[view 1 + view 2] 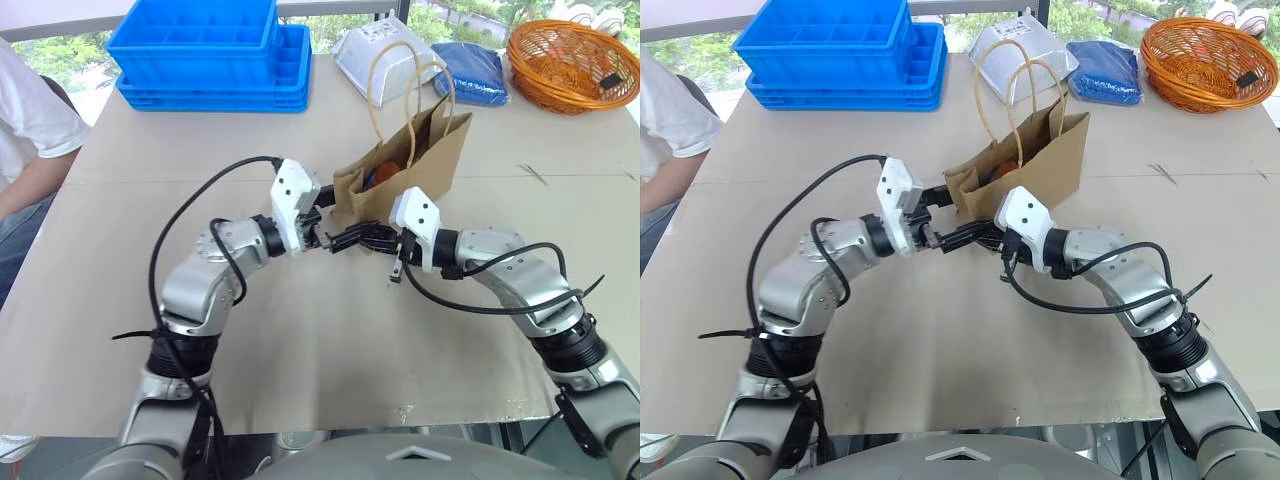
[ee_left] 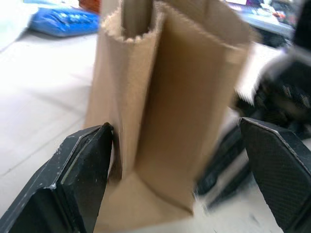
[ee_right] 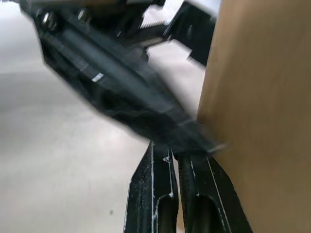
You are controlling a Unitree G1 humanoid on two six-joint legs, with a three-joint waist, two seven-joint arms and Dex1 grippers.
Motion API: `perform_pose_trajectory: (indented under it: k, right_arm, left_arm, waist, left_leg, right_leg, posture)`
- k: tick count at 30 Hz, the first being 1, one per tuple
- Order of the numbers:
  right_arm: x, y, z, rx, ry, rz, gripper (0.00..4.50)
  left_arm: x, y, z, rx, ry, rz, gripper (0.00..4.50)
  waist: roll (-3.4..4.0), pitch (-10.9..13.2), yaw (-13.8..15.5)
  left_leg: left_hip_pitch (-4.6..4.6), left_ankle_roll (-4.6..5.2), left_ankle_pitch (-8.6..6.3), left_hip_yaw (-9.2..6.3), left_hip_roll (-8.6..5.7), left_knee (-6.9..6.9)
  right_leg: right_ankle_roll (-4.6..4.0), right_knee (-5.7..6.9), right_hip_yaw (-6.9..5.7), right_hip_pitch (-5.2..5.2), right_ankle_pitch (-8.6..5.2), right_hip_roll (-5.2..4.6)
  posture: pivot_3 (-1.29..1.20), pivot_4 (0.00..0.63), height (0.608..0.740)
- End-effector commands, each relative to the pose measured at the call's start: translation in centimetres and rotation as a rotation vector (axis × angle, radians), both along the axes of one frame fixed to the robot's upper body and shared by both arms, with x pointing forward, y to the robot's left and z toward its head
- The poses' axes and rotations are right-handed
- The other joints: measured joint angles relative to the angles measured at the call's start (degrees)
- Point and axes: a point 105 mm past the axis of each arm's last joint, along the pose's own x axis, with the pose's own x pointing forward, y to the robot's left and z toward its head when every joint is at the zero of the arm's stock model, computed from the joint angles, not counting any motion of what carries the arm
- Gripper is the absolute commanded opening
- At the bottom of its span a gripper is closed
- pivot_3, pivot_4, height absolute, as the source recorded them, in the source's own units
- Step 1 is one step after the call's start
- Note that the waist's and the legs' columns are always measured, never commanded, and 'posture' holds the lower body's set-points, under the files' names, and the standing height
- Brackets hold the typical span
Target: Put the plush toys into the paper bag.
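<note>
Standing upright on table (image 1: 300, 330): paper bag (image 1: 420, 160), both grippers (image 1: 330, 225) (image 1: 375, 238) meeting at its near corner.

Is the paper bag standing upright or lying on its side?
Upright. The paper bag stands on its base on the table, mouth open upward, both cord handles rising above it.
</note>
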Motion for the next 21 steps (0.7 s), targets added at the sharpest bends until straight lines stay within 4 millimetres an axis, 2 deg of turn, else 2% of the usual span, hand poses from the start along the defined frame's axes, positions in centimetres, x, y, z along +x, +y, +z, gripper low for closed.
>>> perform_pose_trajectory:
  k: [1, 4, 5, 6, 8, 9, 13, 14, 19, 21]
  right_arm:
    - [-0.1, -0.5, 0.3, 0.016, -0.028, -0.01, 0.02]
    - [-0.8, -0.6, 0.1, 0.025, -0.017, -0.007, 0.02]
    - [-1.1, -0.7, 0.3, 0.033, -0.015, -0.003, 0.0]
    - [-1.3, -0.7, 0.4, 0.038, -0.014, -0.001, 0.0]
    - [-1.8, -1.1, 0.6, 0.045, -0.017, -0.005, 0.0]
    - [-2.1, -1.5, 0.7, 0.045, -0.022, -0.009, 0.0]
    - [-3.1, -2.8, 1.2, 0.057, -0.04, -0.033, 0.0]
    - [-3.4, -3.1, 1.3, 0.061, -0.047, -0.04, 0.0]
    - [-4.4, -4.5, 2.1, 0.089, -0.089, -0.091, 0.0]
    - [-5.3, -5.4, 2.4, 0.108, -0.086, -0.108, 0.0]
  left_arm:
    - [1.0, -0.8, 0.8, -0.003, -0.062, 0.034, 4.5]
    - [1.7, -1.4, 0.7, 0.0, -0.081, 0.053, 4.5]
    - [1.8, -1.7, 0.7, 0.001, -0.083, 0.049, 3.98]
    - [1.8, -1.8, 0.6, 0.001, -0.083, 0.045, 3.73]
    - [2.0, -1.9, 0.7, -0.005, -0.099, 0.044, 2.84]
    - [1.9, -2.0, 0.7, -0.006, -0.101, 0.033, 2.25]
    - [2.5, -1.5, 0.9, -0.012, -0.119, 0.019, 0.36]
    - [2.7, -1.3, 1.0, -0.014, -0.125, 0.013, 0.05]
    - [3.0, -0.4, 2.0, -0.022, -0.175, -0.055, 0.05]
    - [2.3, 0.6, 2.6, -0.005, -0.242, -0.16, 0.05]
  waist:
    - [0.0, 0.0, -0.01]
    - [0.0, 0.0, 0.02]
    - [0.0, 0.0, 0.03]
    - [0.0, 0.0, 0.01]
    - [0.0, 0.0, -0.2]
    - [0.0, 0.0, -0.14]
    - [0.0, 0.0, -0.03]
    - [0.0, 0.0, 0.0]
    - [0.0, -0.01, 0.05]
    - [0.0, -0.01, 0.06]
  left_leg:
    - [0.01, 0.0, 0.0, 0.01, -0.01, 0.0]
    - [0.01, 0.0, 0.0, 0.0, -0.02, 0.0]
    - [0.0, 0.0, 0.0, 0.0, -0.02, 0.0]
    - [0.0, 0.0, 0.0, 0.0, -0.02, 0.0]
    - [0.01, 0.0, 0.0, 0.01, -0.02, 0.0]
    - [0.01, 0.0, 0.0, 0.0, -0.02, 0.0]
    - [0.0, 0.0, 0.0, -0.04, -0.02, 0.0]
    - [0.0, 0.0, 0.0, -0.03, -0.02, 0.0]
    - [0.01, 0.0, 0.0, -0.02, -0.04, 0.0]
    - [0.02, 0.0, 0.0, -0.01, -0.04, 0.0]
  right_leg:
    - [0.0, 0.0, 0.01, 0.0, 0.0, 0.0]
    - [0.0, 0.01, 0.0, 0.0, 0.0, 0.0]
    - [0.0, 0.01, 0.0, 0.0, 0.0, 0.0]
    - [0.0, 0.01, 0.01, 0.0, 0.0, 0.0]
    - [0.0, 0.0, 0.02, 0.0, 0.0, -0.01]
    - [0.0, 0.01, 0.02, 0.0, 0.0, -0.01]
    - [0.0, 0.01, -0.01, 0.01, 0.0, -0.01]
    - [0.0, 0.01, -0.01, 0.01, 0.0, -0.01]
    - [0.01, 0.01, -0.01, 0.02, 0.0, 0.0]
    - [0.01, 0.01, -0.01, 0.02, 0.0, 0.01]
  posture:
    - [0.0, 0.15, 0.74]
    - [0.0, 0.15, 0.74]
    - [0.0, 0.15, 0.74]
    - [0.0, 0.15, 0.74]
    - [0.0, 0.15, 0.74]
    - [0.0, 0.15, 0.74]
    - [0.0, 0.15, 0.74]
    - [0.0, 0.15, 0.74]
    - [0.0, 0.15, 0.74]
    - [0.0, 0.15, 0.74]
